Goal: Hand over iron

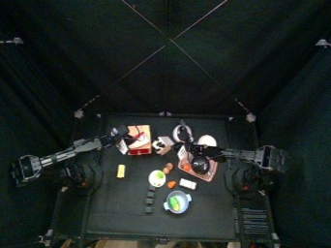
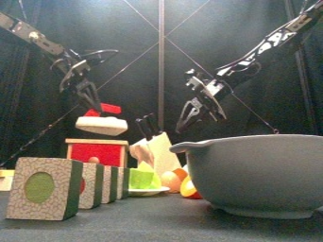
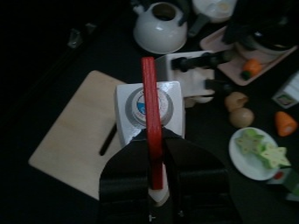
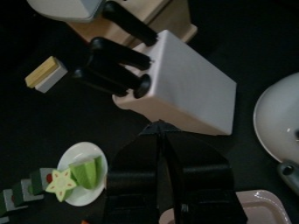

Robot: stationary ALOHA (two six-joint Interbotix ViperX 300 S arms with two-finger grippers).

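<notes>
— Where is the iron (image 2: 101, 121) right now?

— Off the table. The left gripper (image 2: 89, 97) is closed on its red handle, and in the front view the white body hangs in the air above the red box (image 2: 96, 149). From the left wrist, the handle runs straight up between the jaws, with the iron's body over a pale board (image 3: 73, 131).

— So the pick-up is done?

— I'd judge so. The lift looks finished; the handover itself is not.

— And the right gripper (image 2: 192, 111)?

— It hangs apart from the iron, on the other side of the knife block (image 2: 157, 149), above the pink tray. Its jaws look pressed together and hold nothing. The right wrist looks down on the knife block and a plate of green food (image 4: 82, 171), not on the iron.

— What is left, then?

— The two arms need to meet over the middle, the right jaws must open and take hold of the iron, and the left must let go.

— Any crowding?

— The knife block and plate stand below the likely meeting place.
</notes>
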